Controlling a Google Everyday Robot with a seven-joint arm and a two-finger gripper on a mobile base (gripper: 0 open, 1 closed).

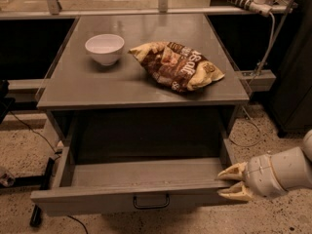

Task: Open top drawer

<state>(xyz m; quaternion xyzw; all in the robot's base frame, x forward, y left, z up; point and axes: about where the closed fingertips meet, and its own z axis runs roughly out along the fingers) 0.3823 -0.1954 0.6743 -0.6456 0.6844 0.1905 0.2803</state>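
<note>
- We see the top drawer [107, 199] pulled well out of the grey metal cabinet [97, 89], low in the view at about 6 o'clock.
- Its wide grey front faces us, with a small black loop handle [151, 201] at the middle of the front.
- The inside of the drawer is plain grey, and we make out nothing lying in it.
- Above the drawer, the opening in the cabinet is dark.
- The gripper [225, 184] sits at about 4 o'clock, at the right end of the drawer front.
- Its 2 tan fingers [234, 171] are spread apart with a clear gap, 1 above the other, both pointing toward 9 o'clock.
- The upper tip lies by the drawer's right front corner and the lower tip lies in front of the panel's right end.
- We cannot tell whether either tip presses on the metal, and the hand holds nothing loose.
- The pale, rounded arm [285, 172] runs off the frame edge at 3 o'clock.
- On the cabinet top a white bowl [104, 48] stands upright at about 11 o'clock.
- A crumpled brown-and-yellow chip bag [178, 65] lies at about 1 o'clock, near the bowl but apart from it.
- A white cable [267, 45] hangs beyond the cabinet at 2 o'clock.
- The speckled floor [19, 145] shows on both sides.
</note>
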